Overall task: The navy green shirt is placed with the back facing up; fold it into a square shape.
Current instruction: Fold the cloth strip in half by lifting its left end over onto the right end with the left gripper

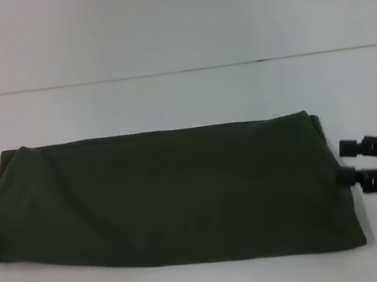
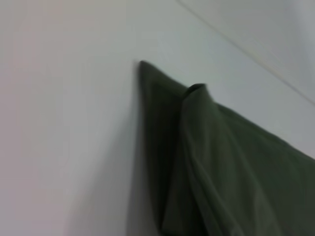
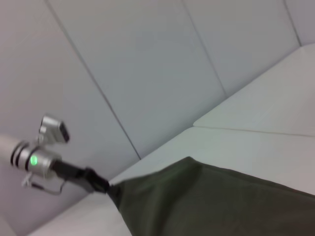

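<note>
The navy green shirt (image 1: 168,198) lies flat on the white table (image 1: 169,95) as a long folded band, plain side up, running from left to right. My right gripper (image 1: 346,162) is at the band's right end, open, its nearer finger above the cloth edge and nothing between its fingers. In the right wrist view the shirt (image 3: 221,201) stretches away to my left gripper (image 3: 96,182), which sits at the far corner. The left wrist view shows only the shirt's (image 2: 236,167) layered left end with a raised fold.
The table's back edge (image 1: 180,71) meets a pale panelled wall (image 3: 147,73). Bare white tabletop surrounds the shirt in front, behind and on the left (image 2: 64,123).
</note>
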`<control>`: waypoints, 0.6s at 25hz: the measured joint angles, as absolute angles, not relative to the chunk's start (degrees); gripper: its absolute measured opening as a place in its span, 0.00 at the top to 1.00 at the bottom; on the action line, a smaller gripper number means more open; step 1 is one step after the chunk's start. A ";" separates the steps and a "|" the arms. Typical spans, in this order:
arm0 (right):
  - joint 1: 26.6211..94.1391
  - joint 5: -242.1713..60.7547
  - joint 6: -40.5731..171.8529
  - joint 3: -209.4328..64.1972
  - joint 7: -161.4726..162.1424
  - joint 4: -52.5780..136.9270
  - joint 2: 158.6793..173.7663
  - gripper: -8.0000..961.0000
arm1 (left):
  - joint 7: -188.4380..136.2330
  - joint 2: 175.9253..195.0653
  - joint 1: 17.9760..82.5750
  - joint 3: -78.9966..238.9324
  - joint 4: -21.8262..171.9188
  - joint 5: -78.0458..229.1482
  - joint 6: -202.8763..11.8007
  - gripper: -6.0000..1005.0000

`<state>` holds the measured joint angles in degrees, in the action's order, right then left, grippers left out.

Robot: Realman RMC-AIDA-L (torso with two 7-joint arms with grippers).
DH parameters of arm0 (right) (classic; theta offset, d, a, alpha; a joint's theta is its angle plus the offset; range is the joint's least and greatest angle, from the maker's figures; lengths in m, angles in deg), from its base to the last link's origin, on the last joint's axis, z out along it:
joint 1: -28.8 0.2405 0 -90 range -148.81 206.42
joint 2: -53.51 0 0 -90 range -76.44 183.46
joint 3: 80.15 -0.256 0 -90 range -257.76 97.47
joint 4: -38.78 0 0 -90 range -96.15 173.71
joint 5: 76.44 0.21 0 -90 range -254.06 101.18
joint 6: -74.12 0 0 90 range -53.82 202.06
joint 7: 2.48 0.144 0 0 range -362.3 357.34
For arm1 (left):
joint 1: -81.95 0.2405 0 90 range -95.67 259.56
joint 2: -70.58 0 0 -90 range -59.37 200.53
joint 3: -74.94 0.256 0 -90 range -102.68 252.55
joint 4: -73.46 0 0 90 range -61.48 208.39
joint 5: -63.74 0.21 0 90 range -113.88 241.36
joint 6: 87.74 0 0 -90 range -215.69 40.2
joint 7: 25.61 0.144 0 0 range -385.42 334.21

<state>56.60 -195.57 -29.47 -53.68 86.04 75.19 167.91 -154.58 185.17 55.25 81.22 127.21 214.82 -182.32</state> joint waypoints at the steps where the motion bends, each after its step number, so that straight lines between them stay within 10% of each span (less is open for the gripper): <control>1: 56.15 -195.58 -29.36 -53.43 83.99 75.17 168.26 0.08 | -154.59 185.13 55.09 81.01 128.03 214.53 -183.53 0.99; 15: 50.30 -200.51 -24.01 -52.66 60.07 73.75 172.97 0.08 | -156.97 184.18 50.87 81.95 133.71 207.94 -196.92 0.99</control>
